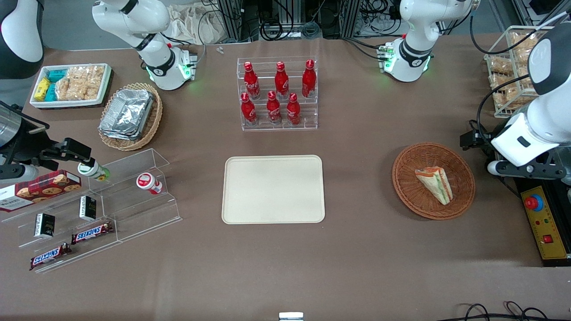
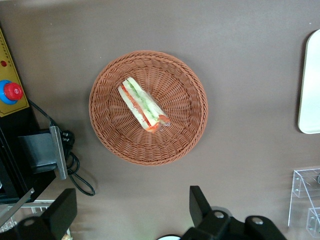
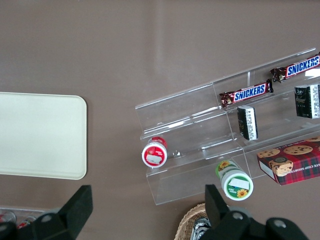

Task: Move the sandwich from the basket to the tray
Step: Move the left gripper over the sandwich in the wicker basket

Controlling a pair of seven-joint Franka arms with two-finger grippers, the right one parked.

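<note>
The sandwich (image 2: 143,105) lies in the basket (image 2: 192,130): light, soft, slippery in its wrap (best pinched gently across the bread faces); the gripper (image 2: 132,212) hovers above, fingers spread open

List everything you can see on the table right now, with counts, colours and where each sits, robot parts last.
sandwich: 1, pale bread with green and red filling, in the basket.
basket: 1, reddish-brown wicker, toward the working arm's end.
tray: 1, cream, mid-table, nothing on it.
cola bottles: 6, red, on a clear tiered rack farther from the front camera than the tray.
foil trays: stacked, silver, in a tan wicker basket.
snack tray: 1, white, holding packaged snacks.
acrylic shelf: 1, clear, toward the parked arm's end.
Snickers bars: 2, brown, on the shelf.
cookie box: 1, red plaid, on the shelf.
control box: 1, yellow, red button.
gripper: 1, black, open, above the table beside the basket.
</note>
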